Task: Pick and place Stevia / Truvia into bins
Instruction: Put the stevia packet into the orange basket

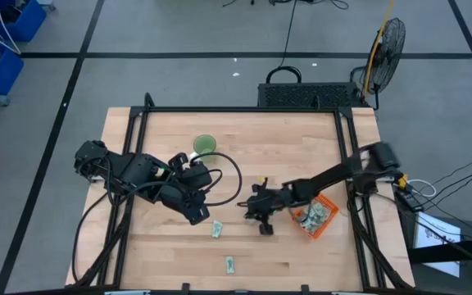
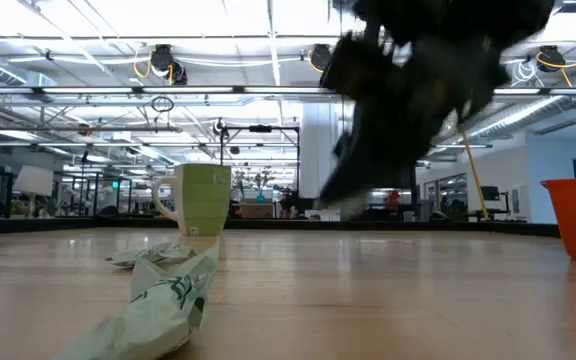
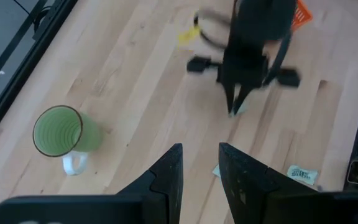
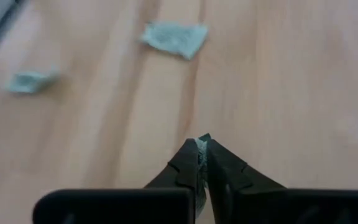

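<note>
1. Leftmost in the high view: left gripper (image 1: pixel 197 215) at centre-left of the frame, just below the green mug (image 1: pixel 205 146); fingers (image 3: pixel 166 177) parted with a clear gap, grasping nothing, tips hanging near the packets lower centre.
2. Next, lower centre of the high view: two loose Stevia packets on the wooden table (image 1: pixel 138 246), one (image 1: pixel 217 230) just below the left gripper, long axis roughly up-down in the frame, the other (image 1: pixel 230 265) near the bottom edge, also roughly up-down. In the low view, foreground packet (image 2: pixel 163 300) crumpled at lower left, long axis running away from the camera.
3. Centre of the high view: right gripper (image 1: pixel 265 224), fingers clenched on a sliver of pale green packet (image 4: pixel 201 148) pinched between the tips, edge poking out, lifted off the wood. Long axis of that packet not readable.
4. Right of centre: orange bin (image 1: pixel 328 221), already heaped with packets, close beside the right arm.
5. Handling, as a judgement: paper sachets, very light, soft, easily creased and prone to sliding flat on the wood; best pinched across the short width near the middle, with the jaws set square to the long axis.
</note>
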